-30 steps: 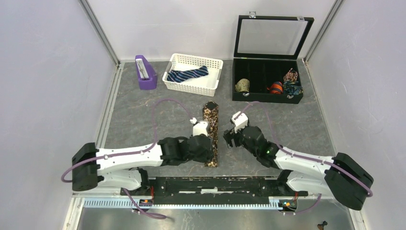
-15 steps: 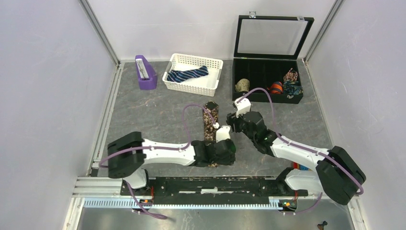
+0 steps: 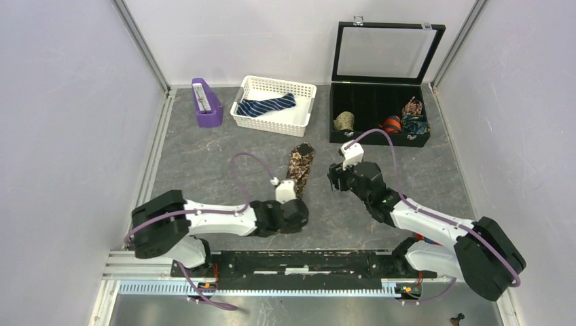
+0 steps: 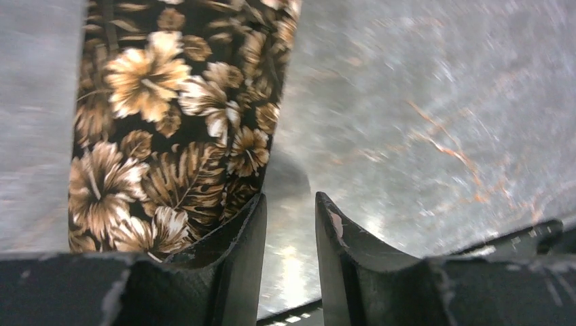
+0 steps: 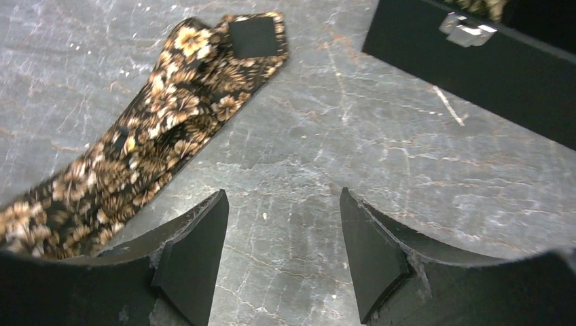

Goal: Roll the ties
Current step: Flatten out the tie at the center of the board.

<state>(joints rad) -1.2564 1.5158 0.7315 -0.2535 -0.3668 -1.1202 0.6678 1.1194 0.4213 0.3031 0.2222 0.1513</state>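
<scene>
Left arm stretches low toward 3 o'clock, left gripper (image 4: 290, 198) slightly parted, empty, beside the brown tie (image 3: 299, 168) — lengthwise toward 1 o'clock — right gripper (image 5: 282, 193) agape, empty

Brown-and-tan floral tie (image 3: 299, 166): unrolled, flat on the grey marbled table (image 3: 204, 163) near the middle, running near to far on a slant, far end leaning right. Pale blossoms and leaves on a dark ground; small black patch by the pointed far tip. Navy tie (image 3: 266, 106) with thin pale diagonal stripes: loosely bunched inside the white lattice basket (image 3: 299, 122) at the back.
</scene>
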